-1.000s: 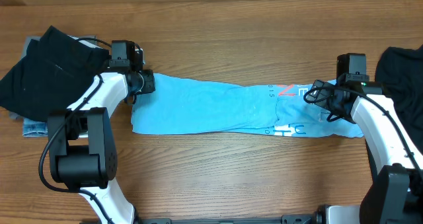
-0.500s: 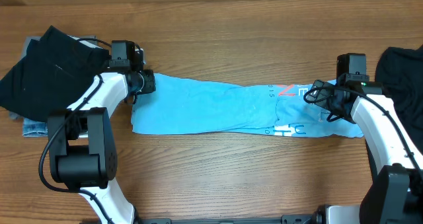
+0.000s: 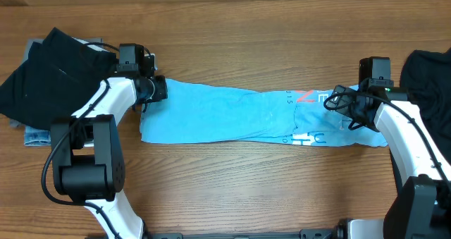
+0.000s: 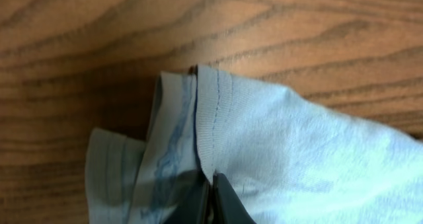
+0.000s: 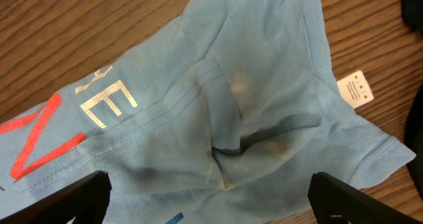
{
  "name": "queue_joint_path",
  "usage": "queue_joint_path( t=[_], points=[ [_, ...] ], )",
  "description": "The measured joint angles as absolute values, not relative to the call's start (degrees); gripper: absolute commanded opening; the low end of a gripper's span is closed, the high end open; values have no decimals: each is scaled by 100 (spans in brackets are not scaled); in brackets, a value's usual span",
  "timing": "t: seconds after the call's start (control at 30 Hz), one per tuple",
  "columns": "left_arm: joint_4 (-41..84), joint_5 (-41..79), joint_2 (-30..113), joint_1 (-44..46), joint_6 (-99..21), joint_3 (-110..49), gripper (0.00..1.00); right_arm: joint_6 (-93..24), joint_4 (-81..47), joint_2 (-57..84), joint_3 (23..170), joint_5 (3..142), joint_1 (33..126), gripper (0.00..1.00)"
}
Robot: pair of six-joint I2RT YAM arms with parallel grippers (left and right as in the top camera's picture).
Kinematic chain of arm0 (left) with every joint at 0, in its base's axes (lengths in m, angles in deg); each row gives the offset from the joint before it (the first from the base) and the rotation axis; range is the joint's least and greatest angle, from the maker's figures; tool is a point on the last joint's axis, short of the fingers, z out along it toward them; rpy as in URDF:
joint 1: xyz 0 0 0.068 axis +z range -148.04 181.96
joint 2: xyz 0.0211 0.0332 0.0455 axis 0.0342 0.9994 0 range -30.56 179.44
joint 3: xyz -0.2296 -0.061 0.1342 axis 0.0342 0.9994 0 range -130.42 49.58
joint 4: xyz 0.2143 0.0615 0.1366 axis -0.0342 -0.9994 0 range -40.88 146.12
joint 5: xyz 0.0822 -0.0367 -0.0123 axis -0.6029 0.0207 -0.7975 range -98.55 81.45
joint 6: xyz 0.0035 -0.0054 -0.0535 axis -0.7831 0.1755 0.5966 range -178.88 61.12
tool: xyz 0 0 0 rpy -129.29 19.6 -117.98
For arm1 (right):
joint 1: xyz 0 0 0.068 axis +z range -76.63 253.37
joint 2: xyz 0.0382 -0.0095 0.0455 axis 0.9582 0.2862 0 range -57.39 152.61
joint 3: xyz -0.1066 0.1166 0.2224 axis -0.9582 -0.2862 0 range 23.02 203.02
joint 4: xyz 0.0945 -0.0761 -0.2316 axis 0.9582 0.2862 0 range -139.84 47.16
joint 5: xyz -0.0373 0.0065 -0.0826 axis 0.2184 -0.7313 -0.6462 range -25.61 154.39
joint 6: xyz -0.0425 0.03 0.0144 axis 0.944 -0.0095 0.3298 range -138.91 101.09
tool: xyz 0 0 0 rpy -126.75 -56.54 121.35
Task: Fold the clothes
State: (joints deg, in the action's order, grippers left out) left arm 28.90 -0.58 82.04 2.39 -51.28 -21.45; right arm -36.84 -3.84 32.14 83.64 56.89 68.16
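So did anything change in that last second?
The left claw closed, pinching the hemmed end of the blue T-shirt. Nothing else visibly moved: the right claw stays wide open over the other end, the shirt lies stretched out, and the dark clothes at both sides are untouched.

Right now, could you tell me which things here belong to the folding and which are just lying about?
For the job: blue T-shirt, laid out long.
Lying about: black pile at left; black cloth at the right edge.
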Motion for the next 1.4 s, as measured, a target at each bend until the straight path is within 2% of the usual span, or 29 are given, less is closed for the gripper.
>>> queue_joint_path(
  t=[0.23,0.47,0.83,1.07,1.4],
  points=[
    [2824,-60,8208,239,-5128,-2470,6,-3684,-382,3214,8364,5689,6816,100],
    [2829,-215,8208,239,-5131,-2722,11,-3684,-382,3214,8364,5689,6816,100],
    [3071,-521,8208,239,-5246,-2735,11,-3686,-382,3214,8364,5689,6816,100],
    [2726,-567,8208,239,-5373,-2739,38,-3686,-380,3214,8364,5689,6816,100],
    [2778,-576,8612,239,-5493,-2608,38,-3686,-380,3214,8364,5689,6816,100]
  ],
)
